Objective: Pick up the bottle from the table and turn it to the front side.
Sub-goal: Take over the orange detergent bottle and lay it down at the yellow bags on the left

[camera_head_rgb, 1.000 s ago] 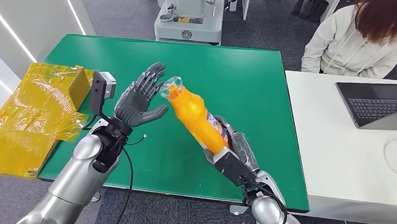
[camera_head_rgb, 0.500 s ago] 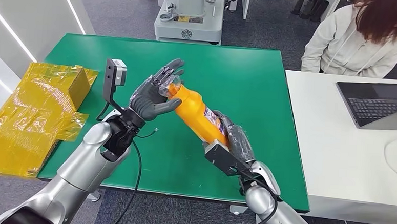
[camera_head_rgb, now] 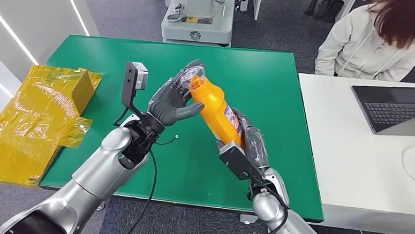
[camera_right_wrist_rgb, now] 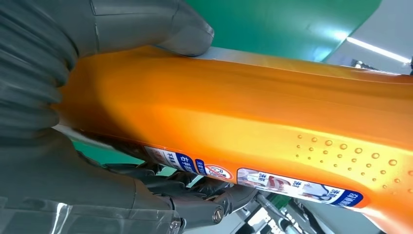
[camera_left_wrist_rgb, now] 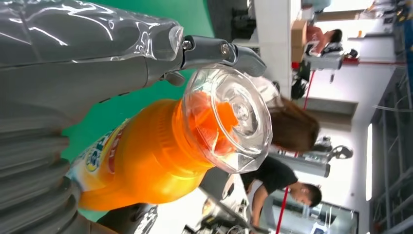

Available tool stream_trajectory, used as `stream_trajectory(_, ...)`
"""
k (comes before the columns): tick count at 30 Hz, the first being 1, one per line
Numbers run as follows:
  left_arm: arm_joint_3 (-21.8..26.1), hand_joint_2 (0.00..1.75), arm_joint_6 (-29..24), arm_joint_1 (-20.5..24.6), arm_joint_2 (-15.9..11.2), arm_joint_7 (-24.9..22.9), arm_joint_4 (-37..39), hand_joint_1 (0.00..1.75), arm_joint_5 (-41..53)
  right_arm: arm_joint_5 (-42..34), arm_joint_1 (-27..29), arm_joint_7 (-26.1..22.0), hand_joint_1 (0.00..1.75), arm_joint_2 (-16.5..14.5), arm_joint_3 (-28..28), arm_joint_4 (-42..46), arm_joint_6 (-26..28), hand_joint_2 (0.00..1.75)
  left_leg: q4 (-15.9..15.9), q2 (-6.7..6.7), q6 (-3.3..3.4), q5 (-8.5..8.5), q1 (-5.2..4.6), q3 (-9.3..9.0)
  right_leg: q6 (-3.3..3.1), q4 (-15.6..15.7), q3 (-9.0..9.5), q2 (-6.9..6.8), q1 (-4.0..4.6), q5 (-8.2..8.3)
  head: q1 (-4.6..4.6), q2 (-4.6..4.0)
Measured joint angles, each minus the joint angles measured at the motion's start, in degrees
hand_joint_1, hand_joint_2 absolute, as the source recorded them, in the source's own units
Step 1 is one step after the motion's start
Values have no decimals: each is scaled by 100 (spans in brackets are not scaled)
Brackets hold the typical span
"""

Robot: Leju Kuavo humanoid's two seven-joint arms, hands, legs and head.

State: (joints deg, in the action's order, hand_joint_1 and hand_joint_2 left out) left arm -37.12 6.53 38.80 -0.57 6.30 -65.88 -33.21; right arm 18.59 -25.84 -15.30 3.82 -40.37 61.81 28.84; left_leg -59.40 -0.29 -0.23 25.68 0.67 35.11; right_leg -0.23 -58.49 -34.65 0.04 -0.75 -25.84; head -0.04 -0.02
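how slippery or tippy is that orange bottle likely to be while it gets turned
The orange bottle looks glossy and smooth, so it may slip when twisted. The right hand holds only its lower end, so it could tilt. The left hand at the clear cap is open and isn't steadying it.

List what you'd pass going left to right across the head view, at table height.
Yellow wrapped package → left hand → orange bottle → right hand → white desk → laptop.

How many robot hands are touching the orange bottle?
2. The right hand holds the bottle around its lower body, and the left hand touches the clear cap at its top.
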Motion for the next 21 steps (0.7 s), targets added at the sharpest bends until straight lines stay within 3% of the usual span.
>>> stream_trajectory(10,-23,175,-485,124,286,218,49,0,254,-177,-23,-191,175,-263,7,-242,163,175,0,0,0,0,0,1,0,0,-1,0,0,0,1,0)
stream_trajectory(21,-163,175,-514,214,546,204,184,0,230,-363,-204,-368,175,-490,0,-781,394,175,0,0,0,0,0,2,0,0,0,0,0,0,-1,0)
